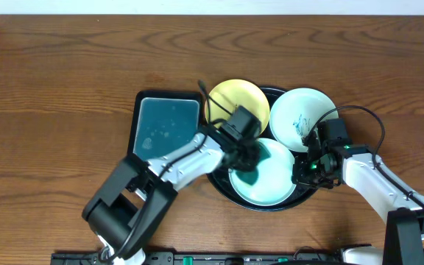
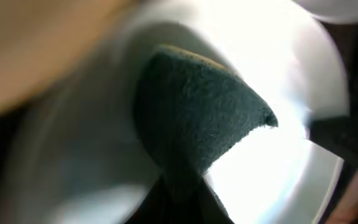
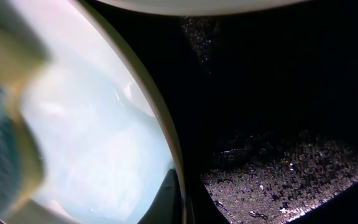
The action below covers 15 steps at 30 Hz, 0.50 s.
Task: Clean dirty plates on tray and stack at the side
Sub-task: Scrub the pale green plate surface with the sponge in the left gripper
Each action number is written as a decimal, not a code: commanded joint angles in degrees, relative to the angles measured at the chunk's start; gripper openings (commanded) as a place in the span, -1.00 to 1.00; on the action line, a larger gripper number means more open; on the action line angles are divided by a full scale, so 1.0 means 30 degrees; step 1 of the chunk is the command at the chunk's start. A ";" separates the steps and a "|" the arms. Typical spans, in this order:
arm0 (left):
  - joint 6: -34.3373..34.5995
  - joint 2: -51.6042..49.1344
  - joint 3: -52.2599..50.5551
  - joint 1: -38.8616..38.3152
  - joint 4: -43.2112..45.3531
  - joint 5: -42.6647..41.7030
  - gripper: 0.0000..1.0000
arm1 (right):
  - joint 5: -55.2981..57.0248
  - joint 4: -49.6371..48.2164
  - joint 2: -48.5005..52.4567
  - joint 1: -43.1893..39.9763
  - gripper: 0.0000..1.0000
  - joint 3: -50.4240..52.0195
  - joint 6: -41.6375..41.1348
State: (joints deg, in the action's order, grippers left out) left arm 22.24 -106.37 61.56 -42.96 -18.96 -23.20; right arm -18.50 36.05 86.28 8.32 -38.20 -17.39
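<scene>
The round black tray [image 1: 223,188] holds three plates. A pale yellow plate [image 1: 230,94] lies at its back left. A pale plate with blue scribbles [image 1: 300,118] lies at its back right. A mint-blue plate [image 1: 271,184] lies at the front. My left gripper [image 1: 247,158] is shut on a dark green sponge [image 2: 197,112] and presses it onto the mint-blue plate [image 2: 278,180]. My right gripper [image 1: 300,171] is shut on that plate's right rim [image 3: 160,124], one finger [image 3: 182,199] inside the rim. The black tray floor [image 3: 278,180] shows wet specks.
A rectangular teal tray [image 1: 168,129] with a wet floor lies just left of the black tray, under my left arm. Brown wooden table surrounds both trays, with open wood at the left, right and back.
</scene>
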 commanded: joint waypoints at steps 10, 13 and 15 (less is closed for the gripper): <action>0.0029 -0.0488 -0.0364 -0.2827 0.1129 0.2703 -0.85 | 0.1494 0.0211 0.0357 0.0015 -0.97 0.0510 0.0073; 0.0029 -0.0488 -0.0364 -0.2339 0.0729 0.4022 -0.85 | 0.1494 0.0219 0.0357 0.0015 -0.97 0.0510 0.0073; 0.0029 -0.0481 -0.0364 -0.1749 0.0364 0.4619 -0.85 | 0.1494 0.0262 0.0357 0.0015 -0.97 0.0510 0.0080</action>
State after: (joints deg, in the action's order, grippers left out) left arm 22.46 -106.72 61.34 -51.18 -15.99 -17.89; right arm -18.50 36.12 86.28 8.32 -38.20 -17.39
